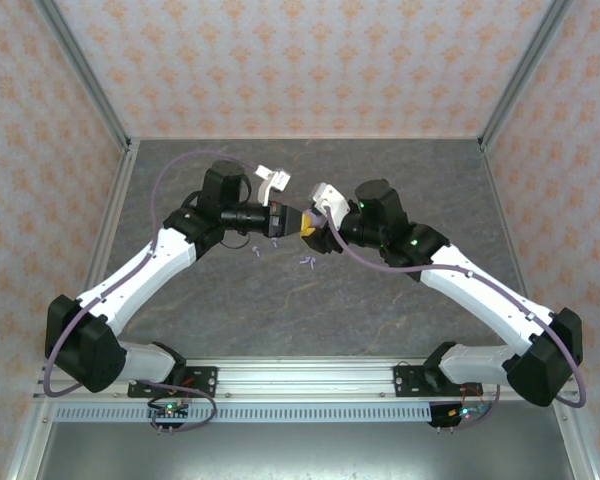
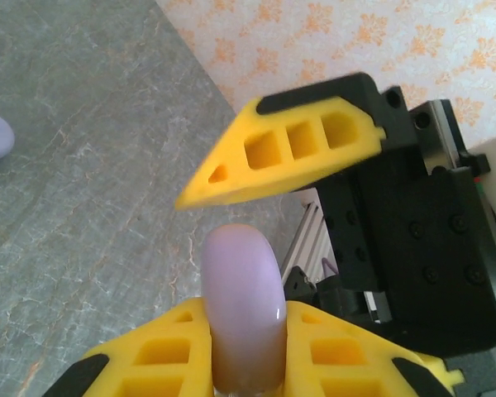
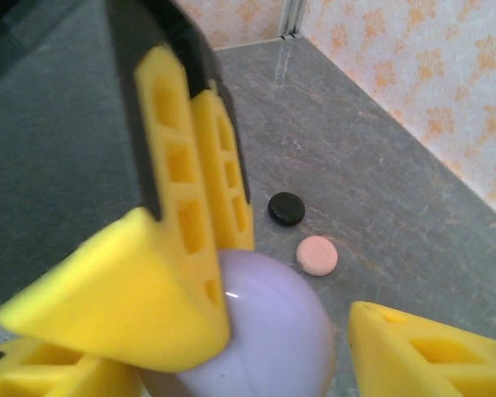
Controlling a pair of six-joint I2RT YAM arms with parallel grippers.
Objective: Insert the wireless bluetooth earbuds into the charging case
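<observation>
while left jaws clamp the lilac case, right jaws gape around it.

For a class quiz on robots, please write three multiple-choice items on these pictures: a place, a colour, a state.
1. Where do the black case and the pink case lie? A on the table; B in an end effector; C on an arm.
2. What colour is the held case? A pink; B lilac; C black.
3. The left end effector is: A open; B shut on the lilac case; C shut on nothing.
Answers: 1A, both rest on bare table; 2B, lilac shows in both wrist views; 3B, it clamps the case edge-on.
</observation>
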